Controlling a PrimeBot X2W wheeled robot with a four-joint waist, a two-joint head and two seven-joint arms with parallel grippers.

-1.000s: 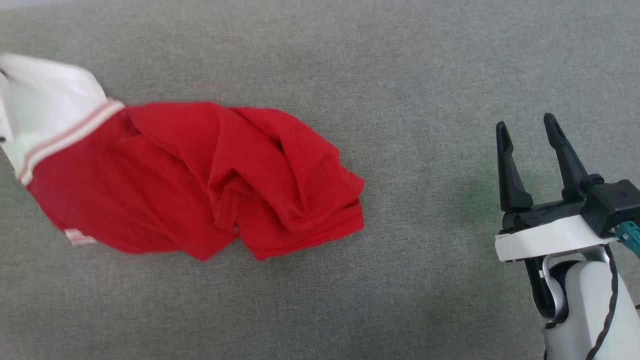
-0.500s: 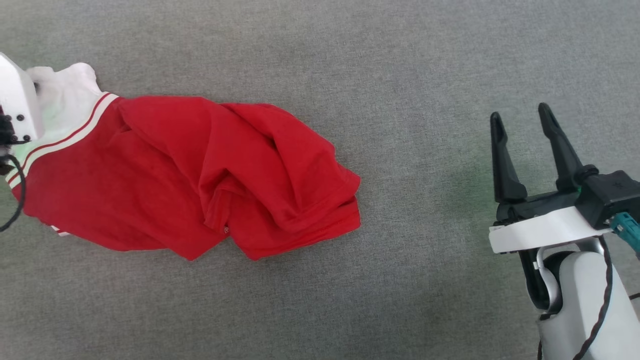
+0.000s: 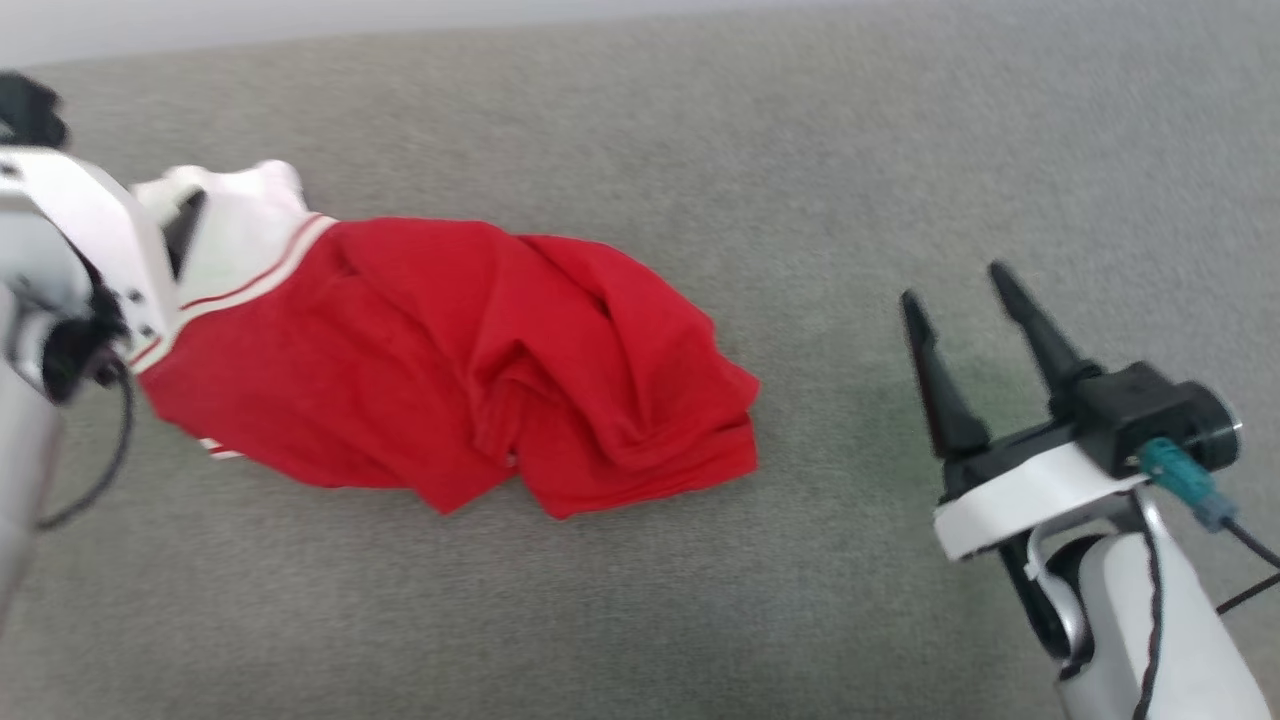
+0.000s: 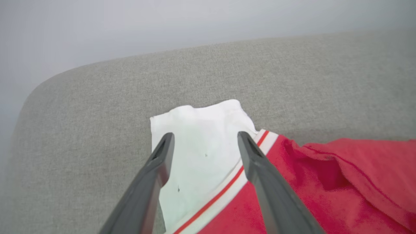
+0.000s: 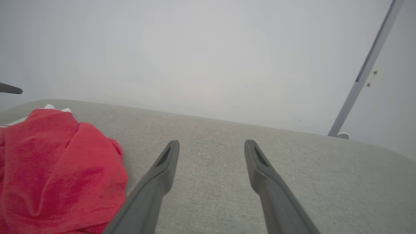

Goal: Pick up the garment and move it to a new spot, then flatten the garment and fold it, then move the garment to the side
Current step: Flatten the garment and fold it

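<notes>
Head view: the garment lies crumpled on the grey fabric surface, spread from the upper left of the frame toward the centre. Its red body is bunched in deep folds, and the hem end reaches furthest right, just past mid-frame. One white sleeve, edged with red-and-white striped trim, sits at the garment's upper left end, right beside the left arm's white wrist shell at the left edge. A thin dark cable loops below that shell.

The right gripper stands at the lower right of the frame, well apart from the garment, with only bare surface between them. Its two dark fingers are spread wide and hold nothing. A teal connector sticks out of its dark housing.

In the left wrist view, the left gripper has its fingers spread wide, one at each side of the white sleeve. The fabric lies flat between them and is not pinched; whether the tips touch the cloth cannot be told. The striped trim runs diagonally under the right-hand finger, with red cloth filling the lower right of the frame.

In the right wrist view, the right gripper shows the same wide gap over bare grey surface, with the garment heaped at the lower left. A pale wall rises behind, and a thin grey pole slants at the upper right.
</notes>
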